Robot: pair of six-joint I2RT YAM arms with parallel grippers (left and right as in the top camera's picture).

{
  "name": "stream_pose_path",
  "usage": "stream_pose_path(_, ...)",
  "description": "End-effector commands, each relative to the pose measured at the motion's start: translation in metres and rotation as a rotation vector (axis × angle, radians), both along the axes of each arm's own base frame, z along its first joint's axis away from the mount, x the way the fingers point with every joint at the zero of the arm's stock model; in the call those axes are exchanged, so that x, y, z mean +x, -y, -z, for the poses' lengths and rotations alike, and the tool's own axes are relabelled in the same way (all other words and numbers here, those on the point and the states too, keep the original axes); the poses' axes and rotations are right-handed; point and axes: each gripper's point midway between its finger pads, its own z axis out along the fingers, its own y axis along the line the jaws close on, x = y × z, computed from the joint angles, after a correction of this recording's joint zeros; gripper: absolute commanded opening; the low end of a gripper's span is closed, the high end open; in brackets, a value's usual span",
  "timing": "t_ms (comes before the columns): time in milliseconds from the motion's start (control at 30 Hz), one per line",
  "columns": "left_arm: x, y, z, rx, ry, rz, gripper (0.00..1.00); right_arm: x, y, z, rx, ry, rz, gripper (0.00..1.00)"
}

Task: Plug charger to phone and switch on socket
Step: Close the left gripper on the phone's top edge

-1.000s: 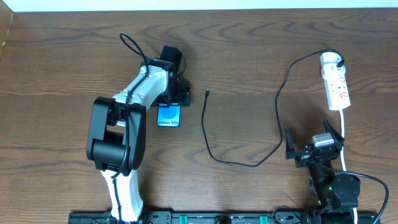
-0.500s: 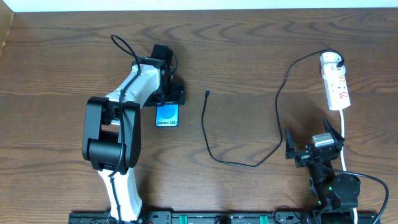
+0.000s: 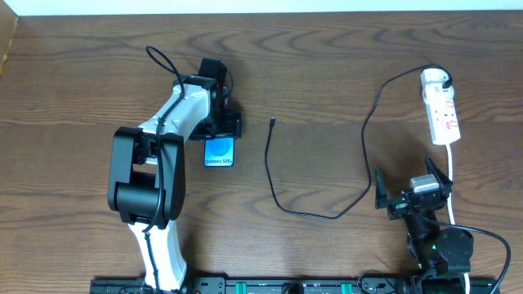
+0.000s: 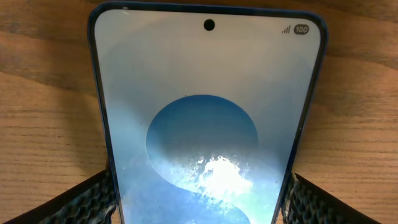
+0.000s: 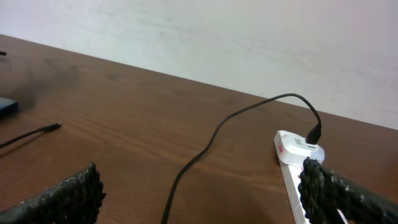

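The phone lies flat on the wooden table, blue screen up, "Galaxy" text at its near end. My left gripper straddles its far half; in the left wrist view the phone fills the frame and both pads of the left gripper sit at its long edges. The charger cable loops across the table, its plug tip lying free right of the phone. Its white adapter head sits in the socket strip at far right. My right gripper is open and empty, near the strip's white cord.
The right wrist view shows the cable, the socket strip with the adapter, the plug tip and a corner of the phone. A pale wall runs behind the table's far edge.
The left arm swung a little to the left one second ago, and the phone shifted slightly left with it. Since half a second ago nothing has moved. The right arm is still.
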Motion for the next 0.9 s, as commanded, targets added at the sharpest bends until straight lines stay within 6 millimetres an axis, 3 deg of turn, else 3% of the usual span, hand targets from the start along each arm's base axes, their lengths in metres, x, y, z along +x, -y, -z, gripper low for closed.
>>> stream_pose_path(0, -0.013, 0.006, 0.015, -0.036, -0.064, -0.010, 0.84, 0.000, 0.000, 0.000, 0.017, -0.002, 0.003, 0.99)
stream_pose_path(400, -0.027, 0.015, 0.029, -0.030, -0.083, 0.018, 0.84, 0.000, 0.000, 0.000, 0.017, -0.002, 0.003, 0.99)
stream_pose_path(867, -0.027, 0.014, 0.030, 0.022, -0.073, 0.040, 0.83, 0.000, 0.000, 0.000, 0.017, -0.002, 0.003, 0.99)
